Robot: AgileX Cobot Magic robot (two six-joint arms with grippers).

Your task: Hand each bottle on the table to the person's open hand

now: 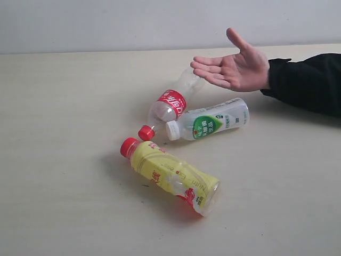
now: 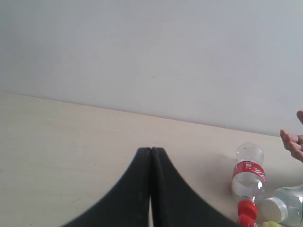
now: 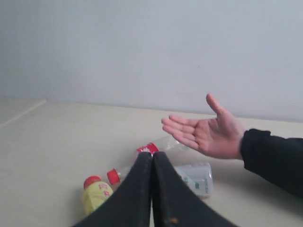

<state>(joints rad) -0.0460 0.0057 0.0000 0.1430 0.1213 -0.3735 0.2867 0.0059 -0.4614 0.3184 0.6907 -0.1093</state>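
Note:
Three bottles lie on the table (image 1: 64, 160). The red-label bottle (image 1: 171, 104) with red cap points toward the front. The green-white-label bottle (image 1: 210, 123) lies beside it, its white cap near the red cap. Nearest the front lies the yellow-wrapped bottle (image 1: 173, 175) with red cap. The floral-label bottle is out of view. The person's open hand (image 1: 234, 66) hovers palm up behind the bottles. My left gripper (image 2: 151, 150) is shut and empty, left of the red-label bottle (image 2: 248, 171). My right gripper (image 3: 152, 154) is shut and empty, with the bottles and the hand (image 3: 208, 132) beyond it. Neither gripper shows in the exterior view.
A black sleeve (image 1: 309, 80) reaches in from the right above the table. A plain pale wall (image 1: 106, 21) runs behind the table's far edge.

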